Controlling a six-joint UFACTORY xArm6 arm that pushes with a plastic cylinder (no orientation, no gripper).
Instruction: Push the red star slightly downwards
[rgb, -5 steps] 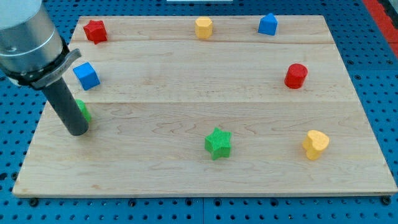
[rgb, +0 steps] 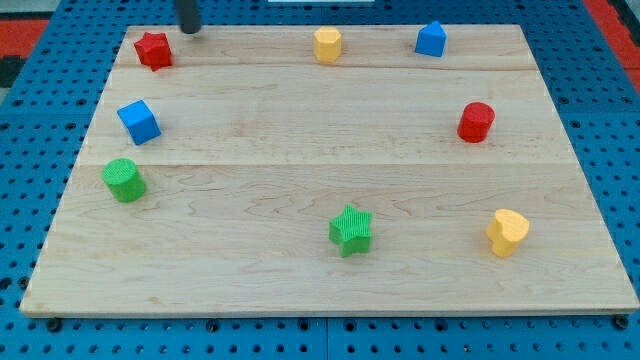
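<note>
The red star (rgb: 153, 49) sits near the top left corner of the wooden board (rgb: 320, 290). My tip (rgb: 189, 29) is at the board's top edge, just to the upper right of the red star, a small gap apart from it. Only the rod's lower end shows at the view's top.
A blue cube (rgb: 138, 121) and a green cylinder (rgb: 125, 180) lie below the red star on the left. A yellow hexagon (rgb: 327, 44) and a blue block (rgb: 431, 39) sit along the top. A red cylinder (rgb: 476, 122), yellow heart (rgb: 507, 232) and green star (rgb: 351, 230) lie elsewhere.
The rod has moved from in front of the green cylinder at the left up to the board's top edge beside the red star. The green cylinder now shows fully. No block has moved.
</note>
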